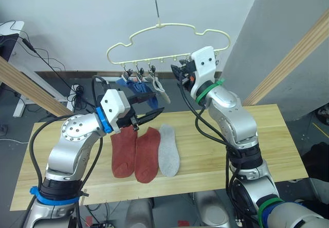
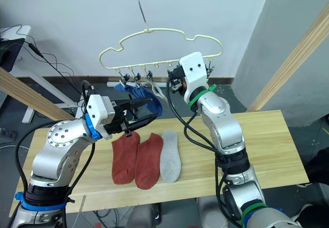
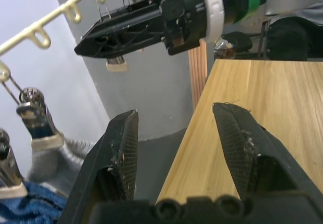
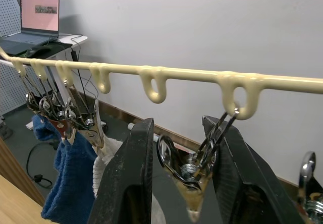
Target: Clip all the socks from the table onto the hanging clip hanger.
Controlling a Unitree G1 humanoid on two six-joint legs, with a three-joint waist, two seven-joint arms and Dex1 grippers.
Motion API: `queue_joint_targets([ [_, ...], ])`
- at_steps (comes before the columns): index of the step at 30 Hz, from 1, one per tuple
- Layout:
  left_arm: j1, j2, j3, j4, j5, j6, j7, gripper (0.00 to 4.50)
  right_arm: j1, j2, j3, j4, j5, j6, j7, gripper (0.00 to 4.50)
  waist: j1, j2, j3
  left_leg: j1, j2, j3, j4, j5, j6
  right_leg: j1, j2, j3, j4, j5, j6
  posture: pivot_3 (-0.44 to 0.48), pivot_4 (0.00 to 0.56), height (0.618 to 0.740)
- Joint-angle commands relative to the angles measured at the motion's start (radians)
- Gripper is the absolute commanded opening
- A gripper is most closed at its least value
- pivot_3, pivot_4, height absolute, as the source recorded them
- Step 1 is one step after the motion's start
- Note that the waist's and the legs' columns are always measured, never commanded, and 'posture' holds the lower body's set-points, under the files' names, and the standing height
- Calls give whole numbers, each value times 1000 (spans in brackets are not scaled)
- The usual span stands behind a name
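On the table (image 1: 216,151) nearest me lie two rust-red socks (image 1: 134,152) and a grey sock (image 1: 168,156) side by side. Just above them my left gripper (image 1: 146,110) hovers with fingers spread, grasping nothing. Farther back my right gripper (image 4: 181,183) brackets a silver clip (image 4: 194,171) on the clip hanger (image 1: 164,45), fingers apart; blue socks (image 1: 139,88) hang leftward
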Motion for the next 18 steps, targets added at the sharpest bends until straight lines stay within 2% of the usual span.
queue_joint_targets([
  [1,7,-3,-7,-42,-1,-3,7,2579,-17,10,-12,-26,15,-11,-10,1573,0,0,0,0,0,0,0,0,0,0,0,0,0,0,0,-176,283,733],
  [2,7,-3,-8,-43,-1,-2,9,2579,-17,9,-13,-25,17,-10,-11,1573,0,0,0,0,0,0,0,0,0,0,0,0,0,0,0,-176,283,733],
  [9,26,-24,-24,-37,45,-22,59,2579,-19,15,-27,-20,30,-7,-17,102,0,0,0,0,0,0,0,0,0,0,0,0,0,0,0,-176,283,733],
  [18,92,-75,-92,-4,116,-13,108,2579,-28,12,-30,-14,40,-8,-18,36,1,0,0,0,0,0,0,0,0,0,0,0,0,0,0,-177,289,733],
])
